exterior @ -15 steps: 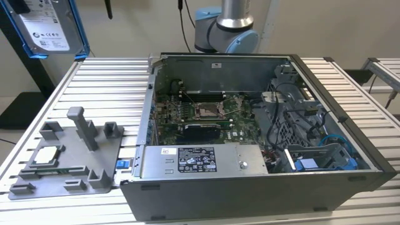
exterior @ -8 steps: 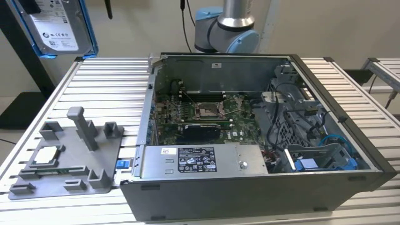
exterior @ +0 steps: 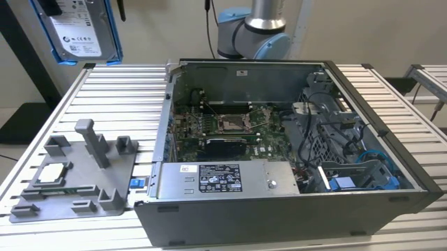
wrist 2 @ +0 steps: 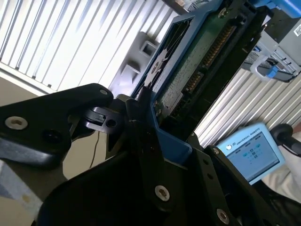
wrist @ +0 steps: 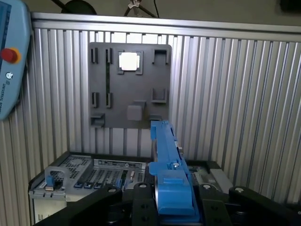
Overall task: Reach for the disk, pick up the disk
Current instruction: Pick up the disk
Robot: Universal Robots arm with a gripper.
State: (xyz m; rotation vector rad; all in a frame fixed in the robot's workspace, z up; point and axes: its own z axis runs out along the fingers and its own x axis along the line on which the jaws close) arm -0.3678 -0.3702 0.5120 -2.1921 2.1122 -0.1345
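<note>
While in pincer (wrist: 172, 190), disk (exterior: 78, 29) label-out aloft.

Three cameras: one off the arm and raised, two riding at the wrist.
The exterior view looks down from the near side across the ribbed table (exterior: 112, 94), with the open computer case (exterior: 279, 219) central, the grey fixture plate (exterior: 80, 175) at the exterior view's left and the arm (exterior: 252, 31) far. The first wrist view looks from well above onto the same plate (wrist: 127, 89) and case (wrist: 80, 165), the disk (wrist: 167, 160) edge-on close before it. The second wrist view sits tilted, hard against the disk's board side (wrist 2: 197, 66). Both wrist views catch the pendant (wrist: 9, 56).
</note>
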